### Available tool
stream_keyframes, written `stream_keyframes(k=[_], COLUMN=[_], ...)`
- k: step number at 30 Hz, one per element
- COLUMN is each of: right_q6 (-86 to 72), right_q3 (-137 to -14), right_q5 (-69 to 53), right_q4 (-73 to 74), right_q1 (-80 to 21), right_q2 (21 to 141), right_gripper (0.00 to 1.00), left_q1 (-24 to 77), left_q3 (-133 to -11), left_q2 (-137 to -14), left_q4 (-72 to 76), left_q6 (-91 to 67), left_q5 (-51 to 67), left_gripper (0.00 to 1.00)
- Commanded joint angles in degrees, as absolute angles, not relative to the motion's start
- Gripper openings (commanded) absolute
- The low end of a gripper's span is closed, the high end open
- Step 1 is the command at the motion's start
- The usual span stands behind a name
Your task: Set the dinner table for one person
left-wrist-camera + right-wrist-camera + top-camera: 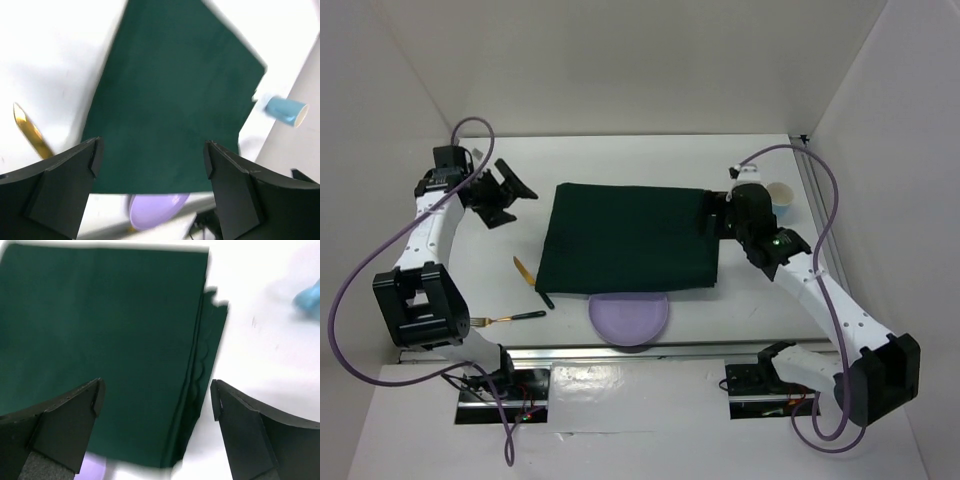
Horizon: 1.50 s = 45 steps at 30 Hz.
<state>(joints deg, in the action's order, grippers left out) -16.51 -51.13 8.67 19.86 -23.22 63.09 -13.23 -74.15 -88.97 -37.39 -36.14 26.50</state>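
Dinner table [650, 165]: white surface, lying beneath both tools. Left tool [150, 155]: jaws spread wide, nothing held; positioned above bare surface just beside the far left corner of the green mat [630, 240]. Right tool [155, 395]: jaws spread wide, nothing held; positioned above the mat's right edge. Blue cup [780, 200]: just right of the right tool. Lavender plate [630, 320], gold knife [525, 272]: on the near side of both tools.

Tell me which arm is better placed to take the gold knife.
Probably left. The gold-bladed, black-handled knife lies left of the dark green cloth mat, nearer the open left hand; the right hand hovers at its right edge.
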Motion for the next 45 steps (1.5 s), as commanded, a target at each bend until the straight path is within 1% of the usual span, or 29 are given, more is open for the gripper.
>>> stream_keyframes(k=[1, 3, 4, 5, 6, 7, 9, 10, 11, 12, 13, 15, 17, 21, 28, 30, 31, 33, 34, 35, 37, 38, 39, 40, 41, 42, 43, 44, 45], right_q6=[-14.4, -15.1, -16.9, -18.4, -19.8, -21.4, -24.3, -25.1, -25.8, -26.4, -27.7, -28.6, -29.1, -29.6, -28.6, -28.6, -28.6, -28.0, -28.0, -28.0, -28.0, -28.0, -28.0, -28.0, -28.0, -28.0, -28.0, -28.0, -28.0], right_q3=[-59.6, -63.2, -64.5, -65.7, -67.7, -68.5, -68.5, -67.5, -67.0, -66.2, -66.2, -65.1, -63.4, -61.7, -64.8, -65.6, -66.2, -67.9, -69.3, -70.0, -71.6, -73.5, -74.4, -75.5, -77.2, -78.2, -79.4, -82.1, -83.5], right_q5=[12.7, 12.7, 11.9, 11.3, 10.3, 7.8, 1.8, 0.8, -0.2, -1.9, -1.9, -2.6, -2.6, -3.5, -4.4, -5.8, -6.4, -6.9, -6.9, -7.7, -8.3, -8.3, -8.3, -8.3, -8.3, -7.7, -7.6, -5.8, -5.0], right_q4=[20.0, 22.8, 24.6, 26.6, 30.8, 33.1, 35.6, 35.6, 35.6, 35.6, 36.3, 36.9, 36.9, 33.8, 30.8, 29.5, 29.0, 28.1, 27.5, 27.0, 27.0, 27.0, 27.0, 27.0, 27.0, 27.0, 27.7, 28.6, 28.6], right_q1=[-23.1, -22.4, -22.4, -21.7, -20.5, -19.7, -17.3, -17.3, -17.3, -16.7, -16.7, -15.9, -14.9, -11.4, -10.9, -10.9, -10.9, -10.9, -10.9, -10.9, -10.9, -10.9, -10.9, -10.9, -10.9, -10.9, -10.9, -10.9, -10.9], right_q2=[63.6, 67.7, 69.5, 71.4, 75.3, 77.3, 81.9, 83.0, 84.8, 85.8, 86.7, 89.2, 90.5, 94.9, 104.6, 106.2, 107.7, 109.1, 110.3, 110.9, 112.8, 113.5, 114.1, 114.7, 115.5, 115.5, 116.9, 116.9, 117.6], right_gripper=[0.99, 0.9, 0.69, 0.59, 0.48, 0.39, 0.24, 0.24, 0.26, 0.54, 0.72, 0.96, 0.99, 0.99, 0.99, 0.99, 0.96, 0.9, 0.8, 0.74, 0.62, 0.45, 0.39, 0.32, 0.23, 0.1, 0.03, 0.0, 0.0], left_q1=[-12.8, -12.1, -12.1, -11.5, -10.7, -10.7, -9.0, -8.4, -7.4, -6.9, -6.9, -5.4, -4.7, -3.0, -1.1, -1.1, -1.1, -1.1, -1.1, -1.1, -1.1, -1.1, -1.1, -1.1, -1.1, -1.1, -1.1, -1.1, -1.1], left_q3=[-82.3, -84.8, -84.8, -85.6, -85.6, -85.6, -85.0, -84.3, -84.3, -84.3, -84.3, -84.3, -85.6, -89.7, -98.1, -99.3, -100.7, -101.9, -103.3, -104.2, -107.7, -109.1, -110.3, -112.7, -113.8, -114.9, -116.9, -117.8, -118.7], left_q2=[-85.9, -87.9, -88.7, -89.6, -90.5, -92.8, -96.1, -97.1, -98.3, -99.3, -101.3, -103.6, -106.4, -115.2, -123.8, -126.4, -127.2, -128.7, -129.4, -130.1, -132.6, -133.5, -134.3, -135.8, -136.4, -137.0, -137.5, -138.2, -138.2], left_q4=[-37.1, -37.7, -39.3, -39.3, -40.1, -40.7, -41.3, -41.3, -41.8, -41.8, -41.8, -42.5, -43.5, -44.6, -46.0, -46.0, -46.0, -46.0, -46.0, -46.0, -46.9, -47.8, -48.3, -48.9, -49.4, -49.4, -49.4, -50.1, -50.1], left_q6=[-33.0, -33.0, -32.3, -32.3, -31.5, -31.5, -30.8, -30.8, -30.8, -30.2, -30.2, -29.7, -29.0, -29.0, -30.1, -30.1, -30.1, -30.7, -30.7, -30.7, -30.7, -30.7, -30.7, -30.7, -30.7, -30.7, -30.7, -30.7, -30.7], left_q5=[23.0, 22.0, 20.6, 20.0, 20.0, 20.0, 18.8, 18.8, 17.0, 16.3, 15.1, 15.1, 13.8, 13.2, 12.7, 14.2, 14.2, 15.6, 16.3, 16.8, 17.4, 17.4, 17.4, 17.4, 17.9, 18.5, 18.5, 18.5, 19.1], left_gripper=[1.0, 1.0, 1.0, 0.98, 0.91, 0.76, 0.63, 0.63, 0.65, 0.7, 0.84, 0.92, 0.97, 0.97, 0.97, 0.94, 0.92, 0.84, 0.8, 0.77, 0.61, 0.54, 0.5, 0.35, 0.28, 0.21, 0.11, 0.0, 0.0])
